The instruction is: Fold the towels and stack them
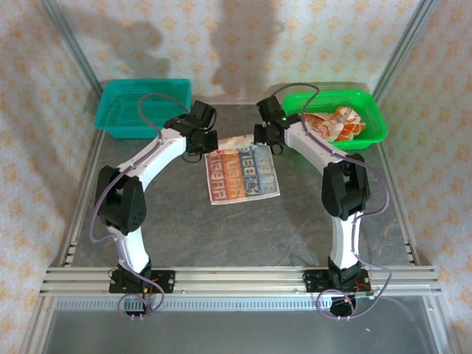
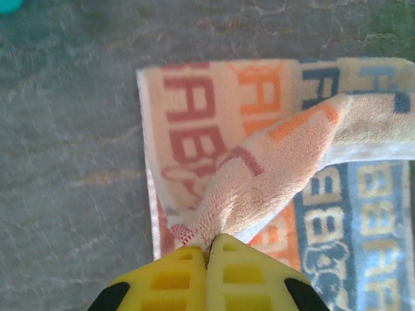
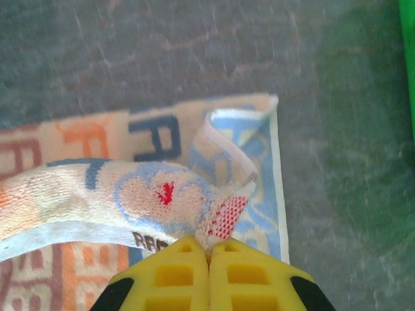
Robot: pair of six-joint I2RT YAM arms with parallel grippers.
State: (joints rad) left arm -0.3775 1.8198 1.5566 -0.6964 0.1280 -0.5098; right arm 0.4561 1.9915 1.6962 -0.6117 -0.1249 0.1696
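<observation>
Left pincer [image 2: 207, 245] and right pincer [image 3: 209, 246] clamp the towel [image 1: 242, 175] on grey table [image 1: 221, 240] (papered walls [image 1: 37, 88]).

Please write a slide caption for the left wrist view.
Left claw pinching a raised corner of the lettered towel on the grey table.

You had one towel [image 1: 242, 174] lying flat mid-tabletop [image 1: 221, 236], right between your two arms. The left jaws were clamped on its far-left corner and the right jaws on its far-right corner, with both corners raised off the cloth and the far edge slung between them. Behind all that, along the tabletop's far edge, the left basket [image 1: 122, 110] sat in the far-left corner and the right basket [image 1: 372, 110] in the far-right corner, with more towels [image 1: 335, 124] piled inside it.
</observation>
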